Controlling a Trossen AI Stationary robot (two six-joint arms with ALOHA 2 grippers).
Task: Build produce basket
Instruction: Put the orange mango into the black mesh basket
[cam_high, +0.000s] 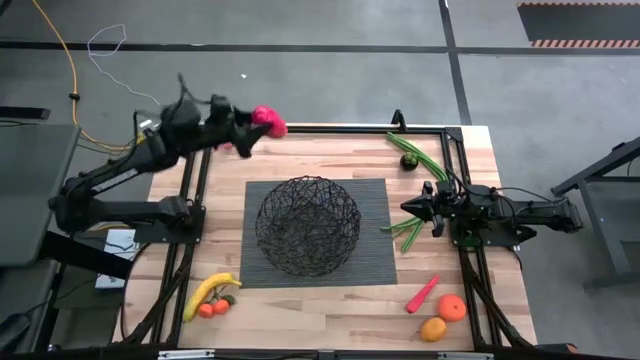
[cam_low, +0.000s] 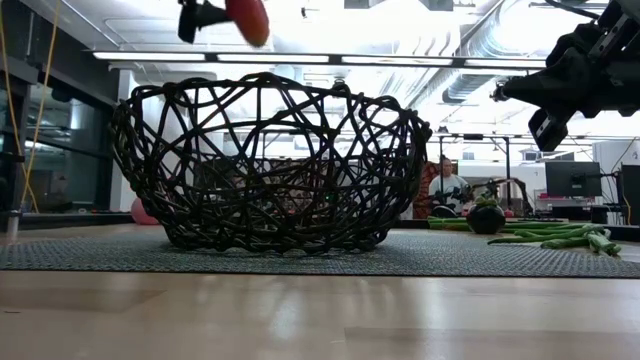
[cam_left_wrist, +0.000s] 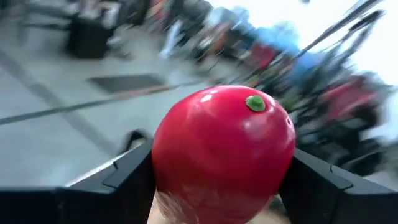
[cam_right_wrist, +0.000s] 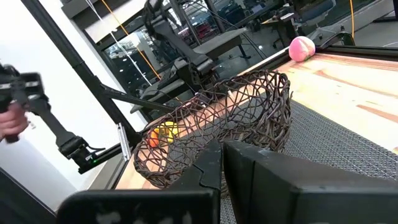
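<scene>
The left gripper (cam_high: 262, 122) sits in the upper left of the high view, raised above the table's far edge, with its two dark fingers (cam_left_wrist: 127, 171) clamped on either side of a glossy red mango (cam_left_wrist: 222, 152). In the left wrist view the fruit bulges well past both fingers, so the hold is across its middle. Its skin looks smooth and hard, probably moulded plastic, light but likely slippery; a squeeze at the widest part seems the safest hold.

The basket (cam_high: 307, 224) stands empty at the centre of the high view on the grey ribbed mat (cam_high: 375, 195). Its open wire lattice looks stiff and should take a dropped fruit without tipping.

The right gripper (cam_high: 412, 208) waits at the mat's right edge, beside the green beans (cam_high: 405, 228); its fingers are closed together.

The rest of the produce lies scattered: the banana (cam_high: 208, 291) at lower left, the chili (cam_high: 422, 294) and oranges (cam_high: 451, 307) at lower right.
</scene>
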